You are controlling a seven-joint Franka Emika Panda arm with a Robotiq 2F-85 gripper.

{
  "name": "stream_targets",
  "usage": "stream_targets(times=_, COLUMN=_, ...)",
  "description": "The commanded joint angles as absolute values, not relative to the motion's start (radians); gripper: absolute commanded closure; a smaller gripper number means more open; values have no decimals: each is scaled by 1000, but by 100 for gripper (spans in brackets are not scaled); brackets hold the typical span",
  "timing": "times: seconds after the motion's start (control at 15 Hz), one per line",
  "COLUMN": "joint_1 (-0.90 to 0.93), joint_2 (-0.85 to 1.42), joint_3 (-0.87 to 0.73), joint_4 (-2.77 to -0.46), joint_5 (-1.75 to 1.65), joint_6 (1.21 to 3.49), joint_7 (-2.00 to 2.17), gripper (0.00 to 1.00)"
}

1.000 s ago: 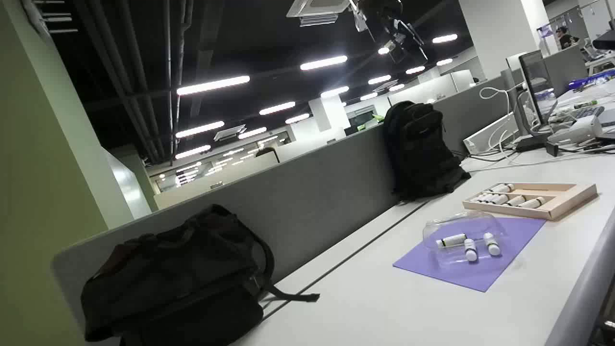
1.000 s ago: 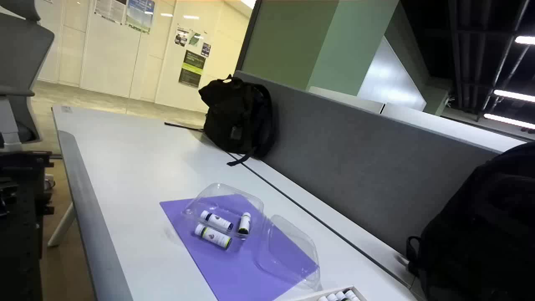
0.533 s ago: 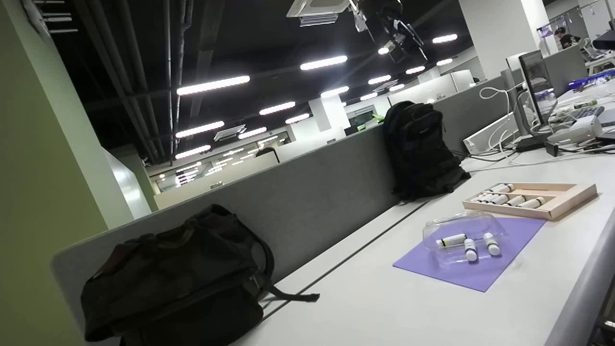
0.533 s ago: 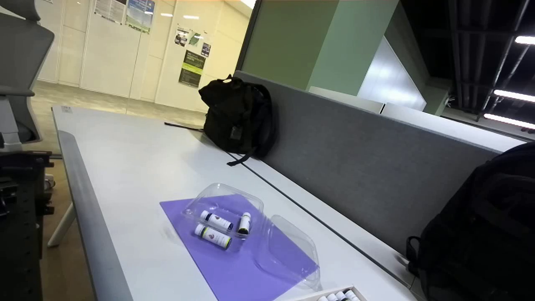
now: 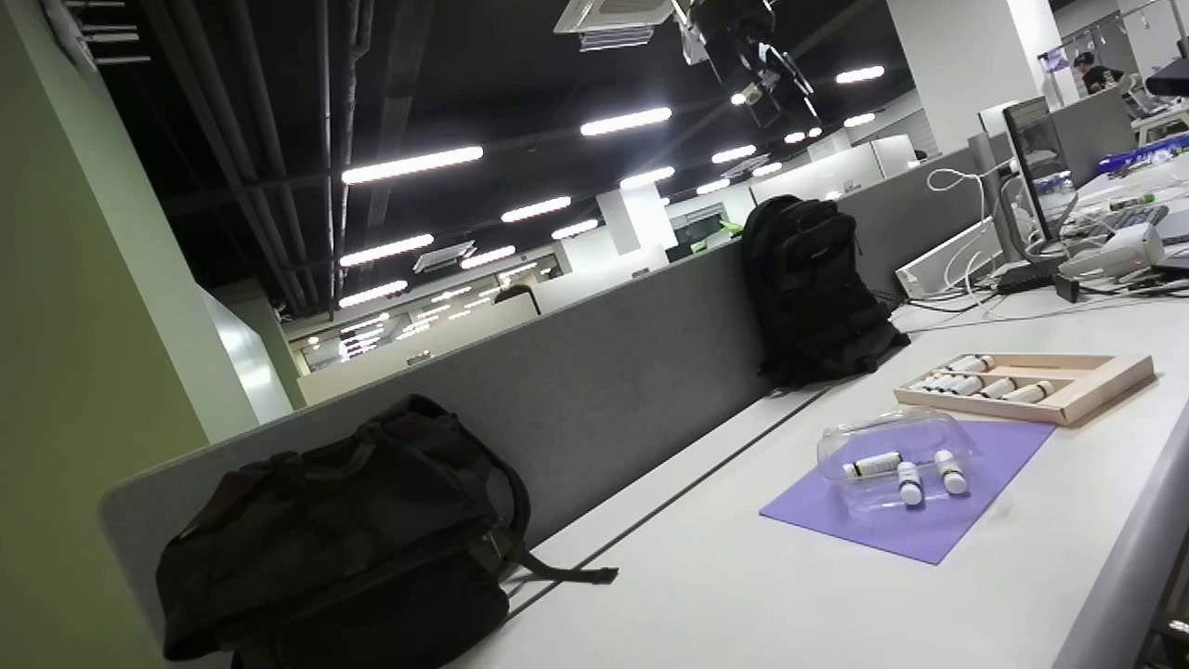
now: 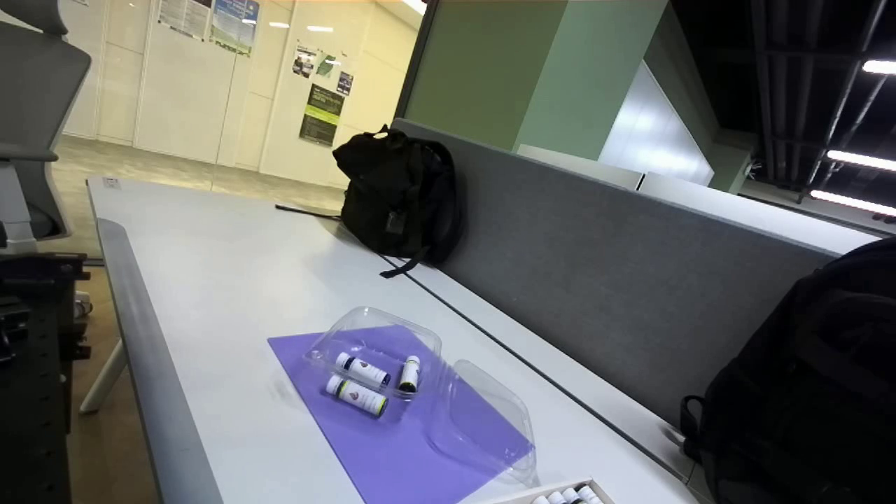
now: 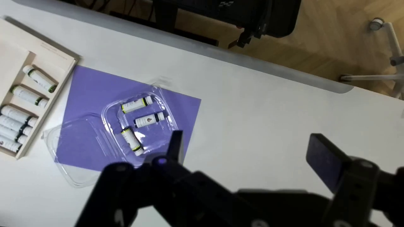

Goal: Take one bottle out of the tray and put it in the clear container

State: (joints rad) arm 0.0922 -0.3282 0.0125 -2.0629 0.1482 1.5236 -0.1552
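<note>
Your wrist view shows one purple mat (image 7: 91, 94), one tray (image 7: 50, 52), one clear container (image 7: 159, 134) with three bottles (image 7: 150, 120) inside, and the two fingers (image 7: 326, 162) of one gripper (image 7: 247, 149). You can count six more bottles (image 7: 28, 95) in the visible part of the tray; its full total is cut off. Both exterior views give you two black bags (image 5: 817, 288), and an exterior view has one person (image 5: 1099, 76).

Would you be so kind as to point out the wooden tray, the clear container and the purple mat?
Wooden tray (image 7: 47, 50): in the wrist view, on its broad rim.
Clear container (image 7: 159, 134): in the wrist view, on a bare part of its floor.
Purple mat (image 6: 393, 455): in an exterior view, on its uncovered surface.
</note>
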Motion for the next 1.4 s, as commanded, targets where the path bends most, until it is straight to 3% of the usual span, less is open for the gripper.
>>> stream_targets(times=0.0, joint_1=88, joint_2=-258, joint_3=18, joint_4=-2061, joint_5=144, joint_6=1638, joint_7=-214, gripper=0)
stream_targets(times=0.53, joint_1=35, joint_2=-44, joint_3=-2, joint_4=-2114, joint_5=-35, joint_6=1831, joint_7=-238, gripper=0)
stream_targets(times=0.93, joint_1=-66, joint_2=99, joint_3=-75, joint_4=-1992, joint_5=-334, joint_6=1735, joint_7=-355, gripper=0)
stream_targets(times=1.33, joint_1=-92, joint_2=112, joint_3=-85, joint_4=-1984, joint_5=-335, joint_6=1735, joint_7=-344, gripper=0)
